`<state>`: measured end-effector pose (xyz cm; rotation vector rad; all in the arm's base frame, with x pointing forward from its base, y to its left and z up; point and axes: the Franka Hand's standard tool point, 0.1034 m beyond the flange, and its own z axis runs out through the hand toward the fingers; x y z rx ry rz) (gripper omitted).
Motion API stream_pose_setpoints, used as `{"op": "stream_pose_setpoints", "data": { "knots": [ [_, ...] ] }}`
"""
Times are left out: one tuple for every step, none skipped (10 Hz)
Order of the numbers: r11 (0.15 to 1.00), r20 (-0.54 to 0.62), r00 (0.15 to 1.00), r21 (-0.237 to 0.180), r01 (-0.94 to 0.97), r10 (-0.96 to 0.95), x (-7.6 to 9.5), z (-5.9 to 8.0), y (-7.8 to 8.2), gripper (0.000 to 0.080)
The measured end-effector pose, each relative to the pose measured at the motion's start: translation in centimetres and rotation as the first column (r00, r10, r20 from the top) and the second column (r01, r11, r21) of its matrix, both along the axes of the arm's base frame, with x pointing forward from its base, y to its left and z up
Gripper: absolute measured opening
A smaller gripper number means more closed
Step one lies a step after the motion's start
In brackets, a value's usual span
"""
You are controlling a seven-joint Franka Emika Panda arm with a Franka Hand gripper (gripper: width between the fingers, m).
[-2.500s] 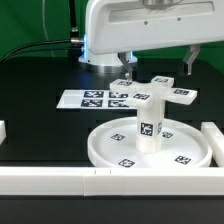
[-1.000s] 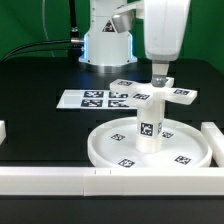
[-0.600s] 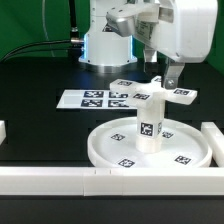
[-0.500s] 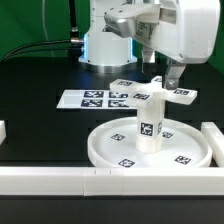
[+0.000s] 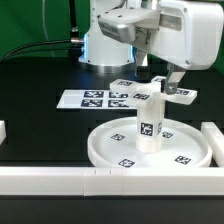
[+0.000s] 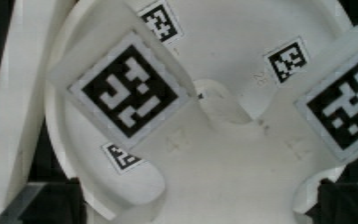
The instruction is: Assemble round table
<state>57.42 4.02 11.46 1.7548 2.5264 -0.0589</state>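
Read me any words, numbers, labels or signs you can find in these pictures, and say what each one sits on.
No words, brands or numbers can be read anywhere.
Only black-and-white square tags, patterns not text, on:
the marker board
the post
the disc
the cross-shaped part under the gripper, tags large in the wrist view.

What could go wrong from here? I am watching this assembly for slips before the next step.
The gripper hangs low beside the white cylindrical post standing in the large white plastic disc; a sideways move could tip that post. It is also close over the white cross-shaped part, which it might nudge. Whether the fingers are open cannot be told.
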Motion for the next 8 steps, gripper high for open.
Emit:
{"op": "stream_pose_setpoints", "data": {
  "knots": [
    [1.000,-0.004,1.000,0.000,0.000,0.000,-0.1,-0.2,0.0,0.0649],
    [1.000,-0.007,1.000,0.000,0.003,-0.003,-0.2,-0.4,0.0,0.0649],
    [1.000,-0.010,1.000,-0.001,0.014,-0.014,-0.3,-0.6,-0.1,0.0649],
    [0.999,-0.013,0.999,-0.001,0.034,-0.034,-0.5,-0.8,-0.1,0.0649],
    [0.999,-0.018,0.999,-0.001,0.042,-0.042,-0.7,-1.0,-0.1,0.0649],
    [0.999,-0.021,0.999,-0.001,0.043,-0.043,-0.8,-1.2,-0.1,0.0649],
    [0.999,-0.022,0.999,-0.002,0.044,-0.044,-0.8,-1.2,-0.1,0.0649],
    [0.999,-0.023,0.999,-0.002,0.047,-0.048,-0.8,-1.3,-0.1,0.0649]
  ]
}}
